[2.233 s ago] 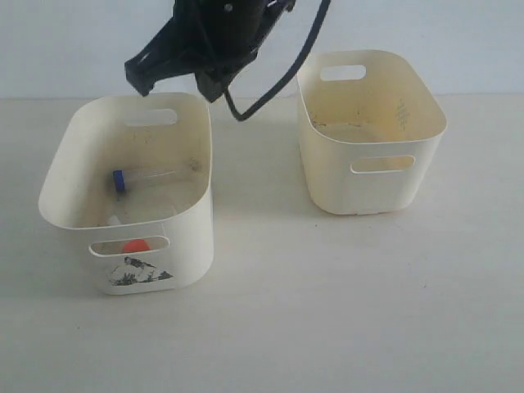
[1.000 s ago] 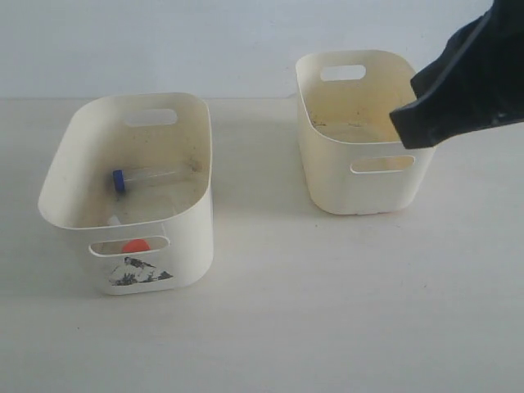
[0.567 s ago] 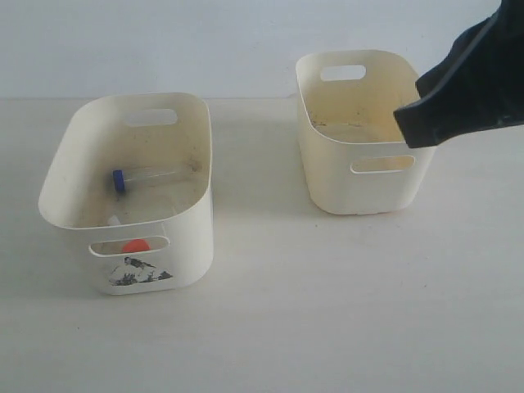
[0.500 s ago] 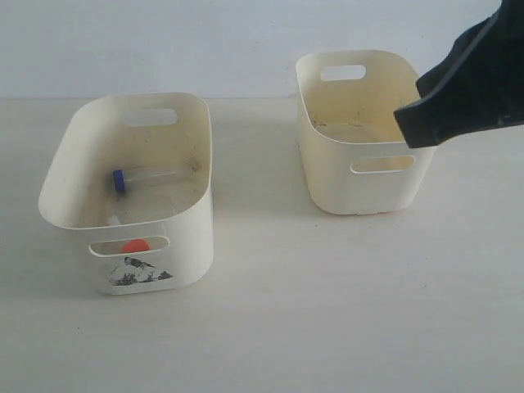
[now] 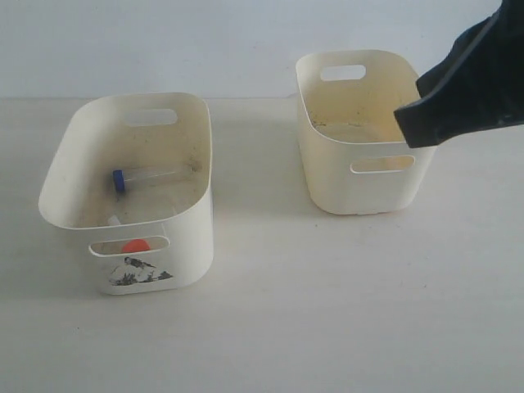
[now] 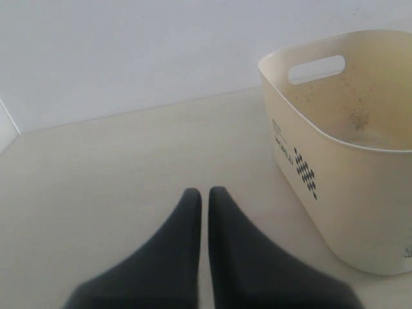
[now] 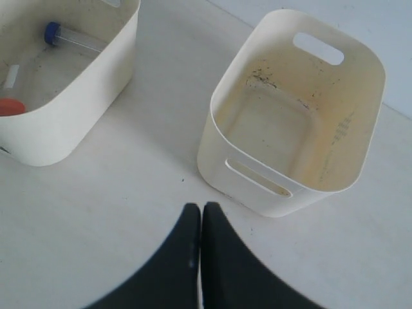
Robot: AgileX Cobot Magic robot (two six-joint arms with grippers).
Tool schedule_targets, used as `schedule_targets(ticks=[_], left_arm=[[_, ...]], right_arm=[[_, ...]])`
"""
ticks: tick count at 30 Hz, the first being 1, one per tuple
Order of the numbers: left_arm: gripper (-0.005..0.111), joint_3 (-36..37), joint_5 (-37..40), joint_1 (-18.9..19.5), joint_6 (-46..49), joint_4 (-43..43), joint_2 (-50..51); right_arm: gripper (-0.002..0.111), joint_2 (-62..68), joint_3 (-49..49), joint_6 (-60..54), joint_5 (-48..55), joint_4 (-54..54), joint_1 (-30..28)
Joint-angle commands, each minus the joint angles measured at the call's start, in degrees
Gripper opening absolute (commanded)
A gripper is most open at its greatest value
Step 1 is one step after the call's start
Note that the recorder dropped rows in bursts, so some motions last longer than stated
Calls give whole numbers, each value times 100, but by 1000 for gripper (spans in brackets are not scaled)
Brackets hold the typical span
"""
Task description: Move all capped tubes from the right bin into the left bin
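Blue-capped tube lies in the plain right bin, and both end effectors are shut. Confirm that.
Wrong bin. The blue-capped tube lies in the left bin, the one with the torn sticker, as the exterior view shows. The right bin holds no tube. The left end effector and the right end effector are shut.

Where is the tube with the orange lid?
In the exterior view, the orange-capped tube lies in the left bin on the left, at its near end above the torn sticker, nearer the camera than the blue-capped tube.
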Motion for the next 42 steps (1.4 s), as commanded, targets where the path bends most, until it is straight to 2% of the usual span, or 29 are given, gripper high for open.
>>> schedule_targets(ticks=[1,9,11,19,22,24,32,37,42], left_arm=[[4,-21,-43,-8,-76,-21,3],[4,-21,-43,-8,-76,-21,3],[4,-21,-43,-8,-76,-21,3],[4,-21,-43,-8,-76,-21,3],[4,-21,-43,-8,-76,-21,3],[4,-21,-43,-8,-76,-21,3],[4,-21,-43,-8,-76,-21,3],[4,-21,-43,-8,-76,-21,3],[4,-21,-43,-8,-76,-21,3]], right_arm=[[0,-41,26,-171,-4,-199,-1],[0,-418,50,-163,-46,-202,-1],[0,-754,172,-164,-388,-207,-211],[0,-2730,1946,-20,-2594,207,-2645],[0,-3535,2617,16,-2670,324,-3369],[0,-3993,2969,16,-2655,382,-3609],[0,-4909,3850,-346,-2692,418,-3666],[0,-5335,4512,-1888,-2692,1644,-3666],[0,-5796,5000,-2139,-2713,2090,-3666]])
